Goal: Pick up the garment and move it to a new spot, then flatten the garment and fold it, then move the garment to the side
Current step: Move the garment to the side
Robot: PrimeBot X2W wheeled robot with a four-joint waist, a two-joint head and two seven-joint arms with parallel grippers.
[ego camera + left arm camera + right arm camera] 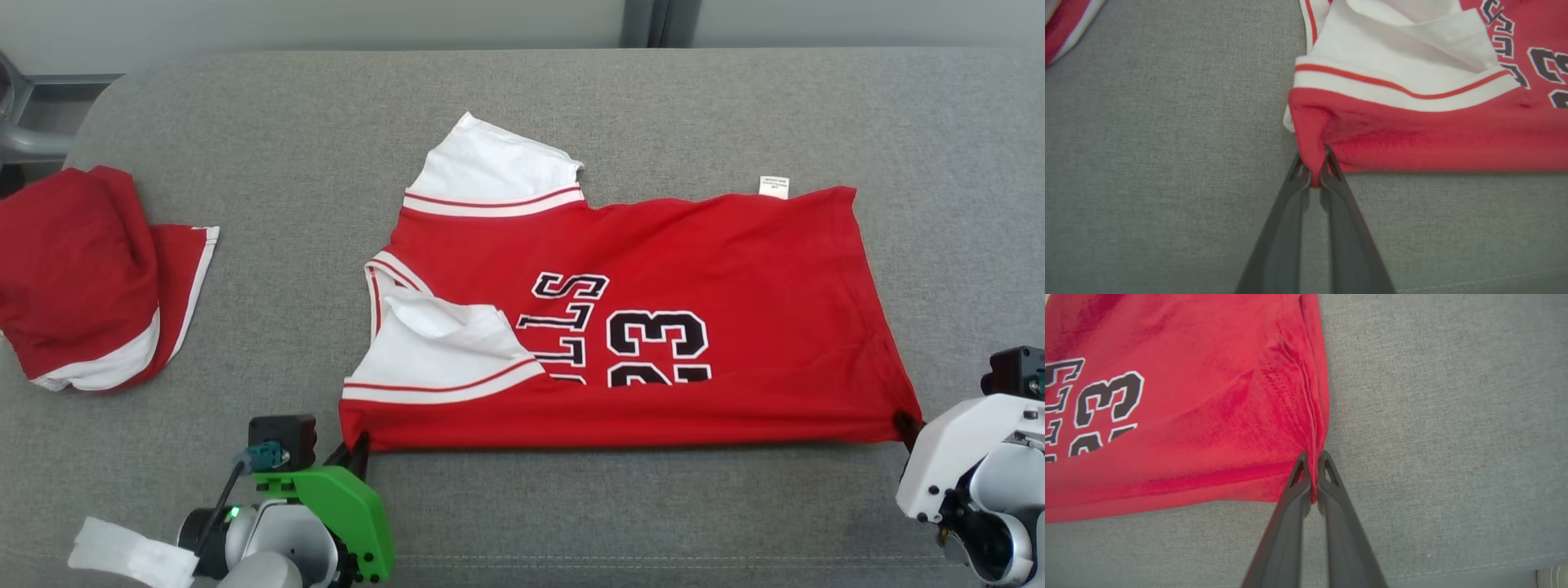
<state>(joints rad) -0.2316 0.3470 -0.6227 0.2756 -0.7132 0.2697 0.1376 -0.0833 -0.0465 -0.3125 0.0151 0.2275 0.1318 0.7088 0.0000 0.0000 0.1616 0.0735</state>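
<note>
The garment point(694, 269) is a red jersey with white sleeves and black lettering, lying sideways on the grey surface, folded lengthwise along its near edge. My left gripper point(357, 451) is shut on the garment's near left corner; in the left wrist view the gripper point(1314, 171) pinches a tuck of red cloth point(1412, 139). At the near right corner my right gripper point(904, 425) is shut on the hem. The right wrist view shows that gripper point(1312, 473) clamped on the garment's red edge point(1208, 416).
A second red and white garment point(90, 278) lies bunched at the left edge of the grey cushioned surface point(245, 163). A seam point(653, 559) runs along the surface's near edge. Bare surface lies behind and to the right of the jersey.
</note>
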